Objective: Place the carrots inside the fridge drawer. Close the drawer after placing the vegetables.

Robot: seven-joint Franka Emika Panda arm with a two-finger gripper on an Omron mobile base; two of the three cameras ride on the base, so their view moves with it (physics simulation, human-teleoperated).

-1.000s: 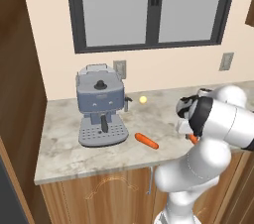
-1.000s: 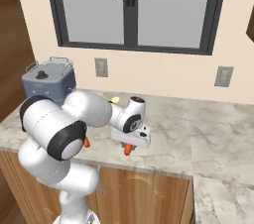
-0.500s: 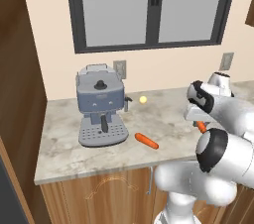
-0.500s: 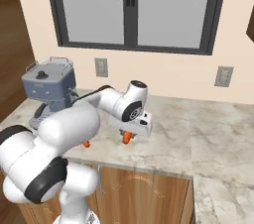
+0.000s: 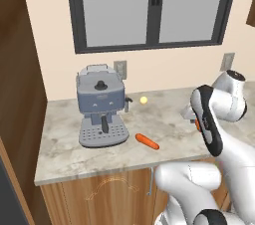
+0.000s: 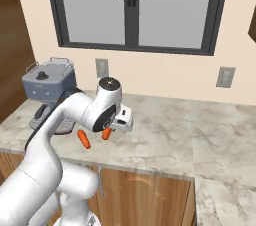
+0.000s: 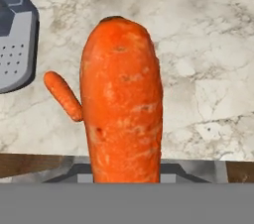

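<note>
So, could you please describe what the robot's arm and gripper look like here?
The glossy white arm is built of rounded, tubular segments joined by dark grey rings, with a dark disc capping the wrist joint. The small white, boxy gripper sits at its end. No cables are visible.

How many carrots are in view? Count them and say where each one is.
2. One carrot is held in the gripper above the counter. The other carrot lies on the counter to the right of the coffee machine.

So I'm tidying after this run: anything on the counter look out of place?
Nothing is spilled or damaged. One carrot lies loose on the counter by the coffee machine, and a small yellow ball sits near the wall. The fingers hold the other carrot.
</note>
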